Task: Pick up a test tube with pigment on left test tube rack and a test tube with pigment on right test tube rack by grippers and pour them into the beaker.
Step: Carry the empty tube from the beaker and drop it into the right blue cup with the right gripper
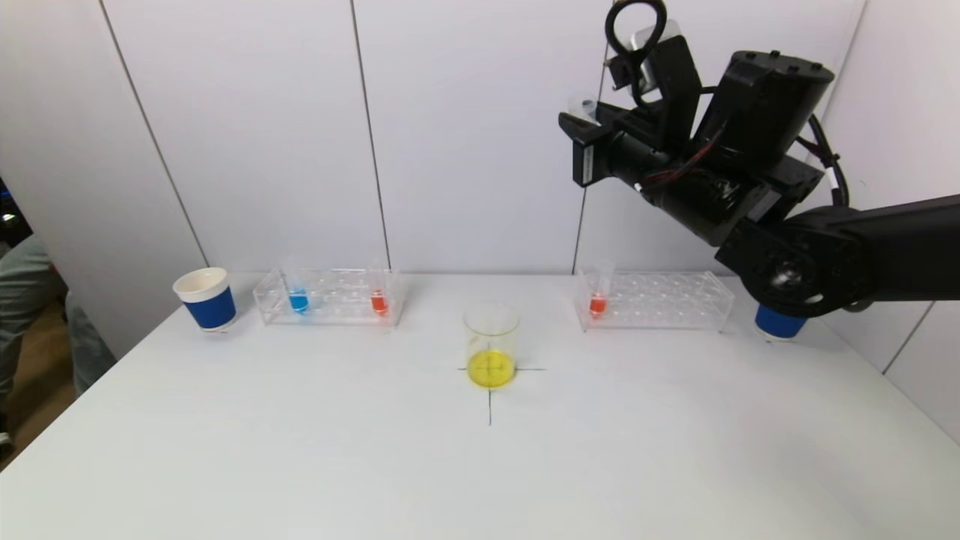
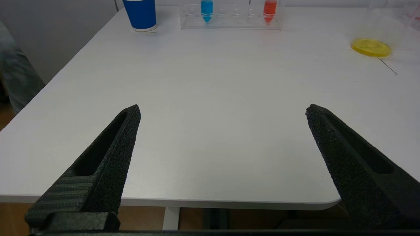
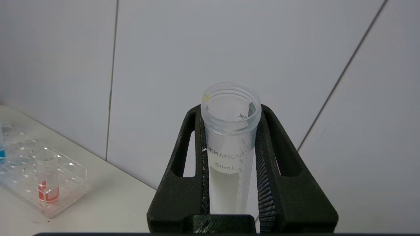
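My right gripper (image 1: 583, 131) is raised high above the table's right half, shut on a clear, empty-looking 50 mL test tube (image 3: 229, 157) with a yellow speck at its rim. The beaker (image 1: 491, 345) stands mid-table on a cross mark and holds yellow liquid. The left rack (image 1: 330, 315) holds a blue tube (image 1: 298, 300) and a red tube (image 1: 379, 301). The right rack (image 1: 660, 300) holds a red tube (image 1: 598, 302). My left gripper (image 2: 223, 108) is open and empty over the table's near edge, out of the head view.
A blue paper cup (image 1: 206, 300) stands left of the left rack. Another blue cup (image 1: 778, 324) sits right of the right rack, partly hidden by my right arm. A white panelled wall runs behind the table.
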`<action>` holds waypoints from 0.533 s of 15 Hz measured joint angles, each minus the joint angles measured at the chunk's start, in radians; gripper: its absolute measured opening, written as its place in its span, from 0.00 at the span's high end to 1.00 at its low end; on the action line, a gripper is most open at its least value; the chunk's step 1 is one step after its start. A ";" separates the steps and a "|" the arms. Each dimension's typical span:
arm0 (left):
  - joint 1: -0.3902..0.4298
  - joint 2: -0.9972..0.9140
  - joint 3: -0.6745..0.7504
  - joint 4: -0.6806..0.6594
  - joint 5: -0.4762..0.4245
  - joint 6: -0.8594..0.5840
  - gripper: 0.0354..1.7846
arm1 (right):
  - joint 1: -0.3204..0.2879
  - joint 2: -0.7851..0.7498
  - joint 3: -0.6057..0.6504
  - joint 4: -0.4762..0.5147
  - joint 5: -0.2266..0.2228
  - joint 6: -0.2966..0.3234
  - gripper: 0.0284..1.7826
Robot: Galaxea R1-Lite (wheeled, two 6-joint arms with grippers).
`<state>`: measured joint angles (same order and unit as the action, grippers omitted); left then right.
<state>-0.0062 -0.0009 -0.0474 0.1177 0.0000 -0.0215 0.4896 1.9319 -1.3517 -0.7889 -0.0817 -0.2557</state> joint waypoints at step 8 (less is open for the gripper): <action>0.000 0.000 0.000 0.000 0.000 0.000 0.01 | -0.217 -0.037 -0.218 0.370 -0.123 0.201 0.75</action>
<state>-0.0062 -0.0009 -0.0474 0.1177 -0.0004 -0.0211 0.2721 1.8945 -1.5698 -0.4189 -0.2045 -0.0543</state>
